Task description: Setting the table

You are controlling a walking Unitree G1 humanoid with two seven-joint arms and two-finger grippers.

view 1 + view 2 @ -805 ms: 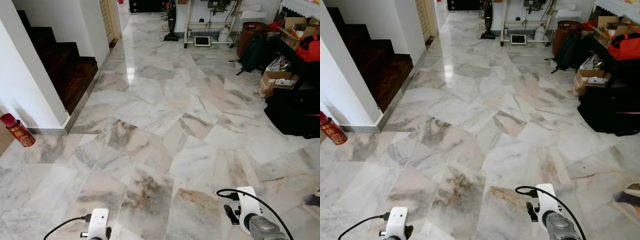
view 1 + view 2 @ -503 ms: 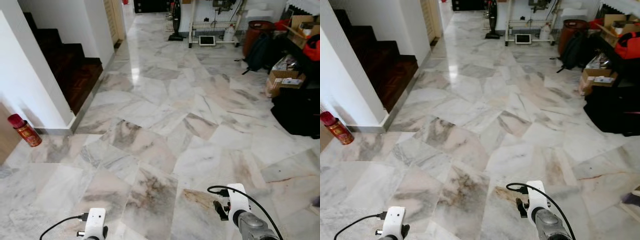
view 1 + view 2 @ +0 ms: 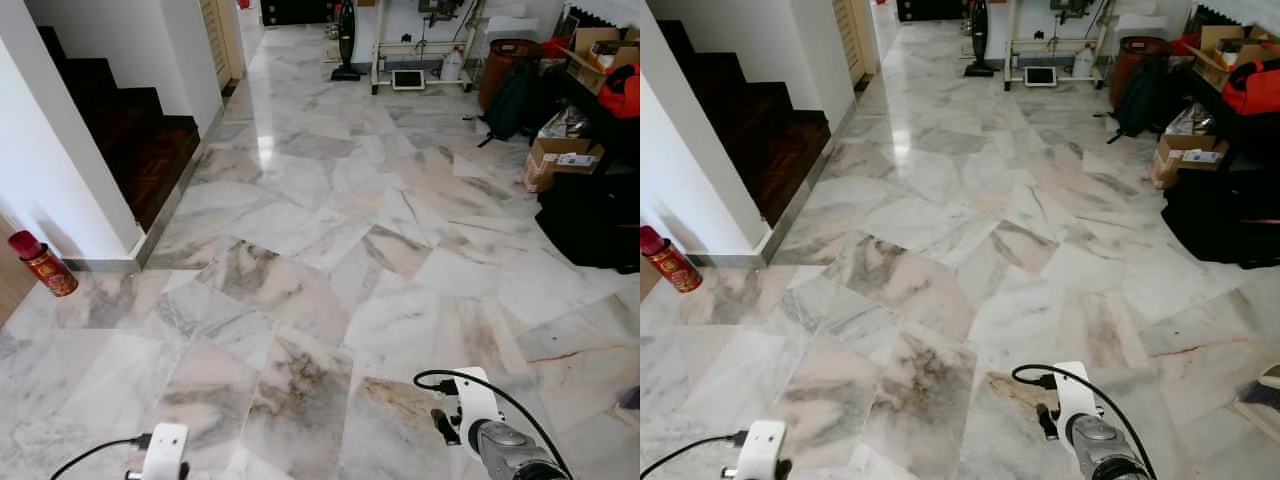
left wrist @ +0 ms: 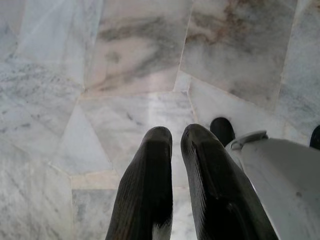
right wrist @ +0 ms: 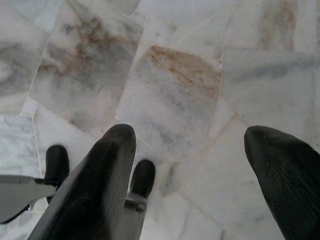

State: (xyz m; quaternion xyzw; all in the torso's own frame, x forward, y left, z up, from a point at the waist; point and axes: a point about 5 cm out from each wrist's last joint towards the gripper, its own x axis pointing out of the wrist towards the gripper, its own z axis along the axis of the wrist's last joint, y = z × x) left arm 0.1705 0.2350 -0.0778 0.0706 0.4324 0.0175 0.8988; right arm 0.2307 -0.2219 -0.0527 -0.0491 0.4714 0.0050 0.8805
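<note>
**Both arms hang over bare marble**

The left gripper (image 4: 170,137) has its fingers nearly together, holding nothing. The right gripper (image 5: 187,145) is spread wide, also empty. Below both lies the marble floor (image 3: 300,230). A red canister (image 3: 42,265) stands by the white wall, near the dark staircase (image 3: 130,130); cardboard boxes (image 3: 560,160) and black bags (image 3: 595,215) line the right side. No tableware is visible.

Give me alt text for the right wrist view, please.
The right tool hangs open and empty over the marble floor, its two black fingers wide apart. Below them lies a pale tile with a rusty brown stain.
</note>
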